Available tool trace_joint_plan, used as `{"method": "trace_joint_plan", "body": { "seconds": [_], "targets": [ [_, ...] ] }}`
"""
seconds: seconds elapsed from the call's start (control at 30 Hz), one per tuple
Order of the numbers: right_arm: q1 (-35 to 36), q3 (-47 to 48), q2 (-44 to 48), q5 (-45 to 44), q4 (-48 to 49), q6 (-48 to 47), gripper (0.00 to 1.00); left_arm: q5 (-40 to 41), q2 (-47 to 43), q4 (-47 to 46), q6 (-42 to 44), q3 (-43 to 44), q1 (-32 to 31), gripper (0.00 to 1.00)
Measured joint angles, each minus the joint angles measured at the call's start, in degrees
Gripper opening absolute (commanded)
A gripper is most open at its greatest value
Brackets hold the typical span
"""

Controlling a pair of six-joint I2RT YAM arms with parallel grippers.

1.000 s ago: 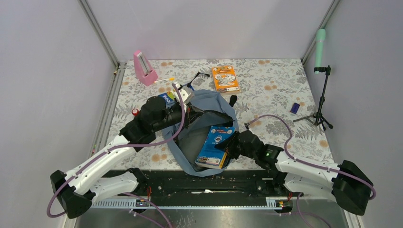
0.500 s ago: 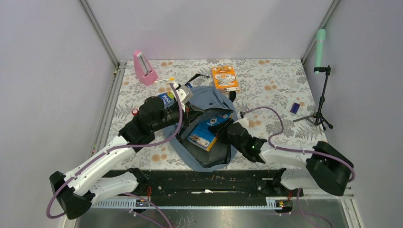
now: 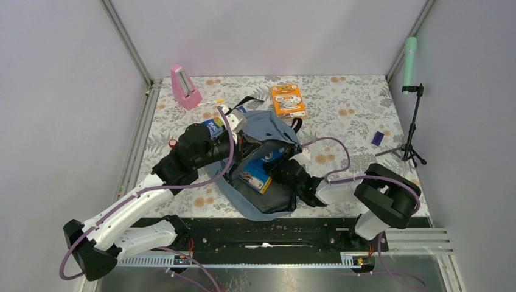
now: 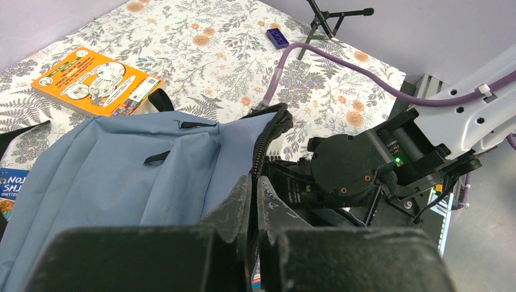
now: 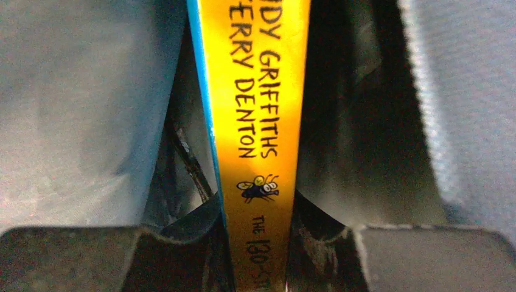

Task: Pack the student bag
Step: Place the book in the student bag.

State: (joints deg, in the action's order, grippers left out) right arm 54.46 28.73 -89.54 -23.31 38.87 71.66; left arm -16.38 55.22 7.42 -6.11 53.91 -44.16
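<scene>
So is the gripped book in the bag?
Yes: the book lies inside the open mouth of the student bag, cover showing, right gripper shut on its spine.

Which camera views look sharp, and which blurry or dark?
Top external: evenly lit, sharp. Left wrist: the left tool is a blurred dark mass up close; the student bag and orange book behind are crisp. Right wrist: dim inside the bag, the yellow-spined book bright, lettering slightly soft.

Your top view: high, near side, facing down. Left wrist: low, looking across student bag [image 4: 109, 164]. Right wrist: very close on book [image 5: 258, 121], inside same bag.
</scene>
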Motion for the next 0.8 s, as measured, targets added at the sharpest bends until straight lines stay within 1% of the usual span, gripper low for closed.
{"method": "trace_joint_plan", "body": {
  "seconds": [0.03, 0.07, 0.17, 0.37, 0.47, 0.63, 0.8],
  "targets": [
    [0.3, -0.1, -0.3, -0.2, 0.5, -0.7, 0.38, 0.0, 0.0, 0.0, 0.0, 0.0, 0.0, 0.0],
    [0.5, -0.1, -0.4, -0.3, 0.8, -1.5, 0.43, 0.0, 0.0, 0.0, 0.0, 0.0, 0.0, 0.0],
    [1.6, 0.4, -0.2, -1.3, -0.2, -5.2, 0.54, 0.0, 0.0, 0.0, 0.0, 0.0, 0.0, 0.0],
    [4.0, 5.1, 2.8, -5.8, -11.4, -13.1, 0.63, 0.1, 0.0, 0.0, 0.0, 0.0, 0.0, 0.0],
    [4.3, 5.4, 4.8, -7.4, -13.9, -15.7, 0.68, 0.1, 0.0, 0.0, 0.0, 0.0, 0.0, 0.0],
    [4.8, 5.2, 7.0, -9.6, -17.6, -19.5, 0.7, 0.5, 0.0, 0.0, 0.0, 0.0, 0.0, 0.0],
    [7.3, 4.0, 11.5, -13.0, -20.4, -25.3, 0.7, 1.2, 0.0, 0.0, 0.0, 0.0, 0.0, 0.0]
  ]
}}
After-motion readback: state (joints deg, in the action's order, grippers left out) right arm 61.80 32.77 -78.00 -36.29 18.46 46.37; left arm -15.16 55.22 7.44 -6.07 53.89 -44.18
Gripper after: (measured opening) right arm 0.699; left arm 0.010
